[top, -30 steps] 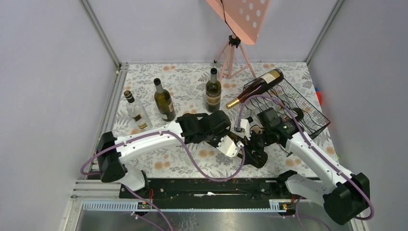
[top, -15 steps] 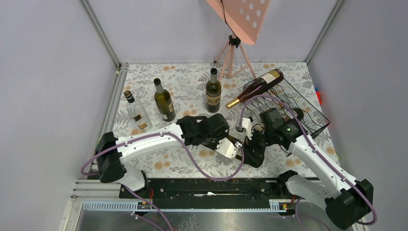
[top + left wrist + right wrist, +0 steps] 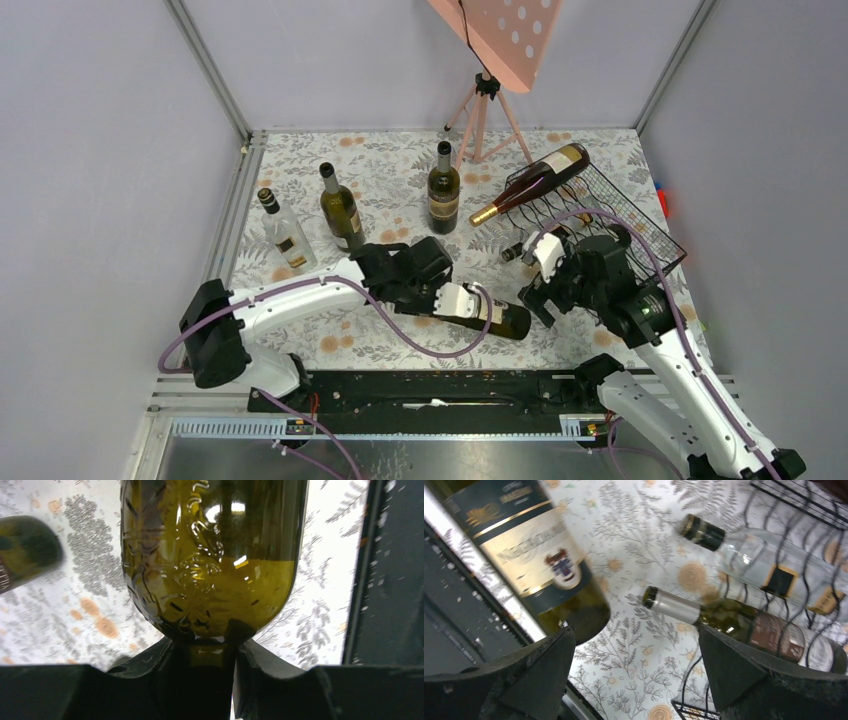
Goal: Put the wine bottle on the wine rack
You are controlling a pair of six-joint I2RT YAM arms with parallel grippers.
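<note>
Task under way, not done. Held wine bottle (image 3: 492,314) lies near-horizontal, low over near-centre table (image 3: 380,160), base pointing right, well short of wine rack (image 3: 630,220). Left pincer (image 3: 207,656) clamped on its neck. Right pincer (image 3: 636,635) gaping, empty, between bottle and rack. Top bottle (image 3: 535,178) already rests across rack.

Left to do: carry across, lay in free cradle.

Against earlier frame: right pincer, then at bottle's base end, now off it, drawn back right.
</note>
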